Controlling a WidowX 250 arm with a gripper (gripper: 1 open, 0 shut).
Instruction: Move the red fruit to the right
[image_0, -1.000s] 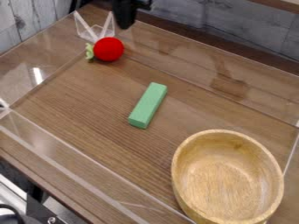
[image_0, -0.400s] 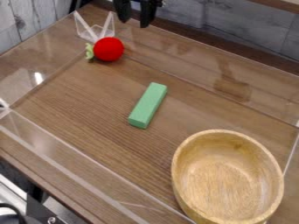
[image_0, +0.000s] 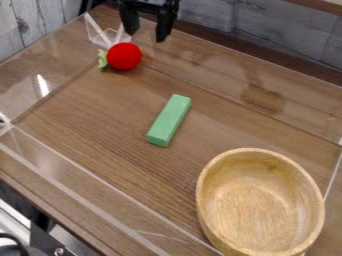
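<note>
Black tool (image_0: 148, 30) | jaws wide apart | empty | above red fruit (image_0: 123, 56)

1. My gripper (image_0: 148, 29) runs off the top edge; only its two dark fingers show.
2. My arm above it is cut off.
3. The wooden bowl (image_0: 261, 203) loses its lower rim at the bottom edge.
</note>
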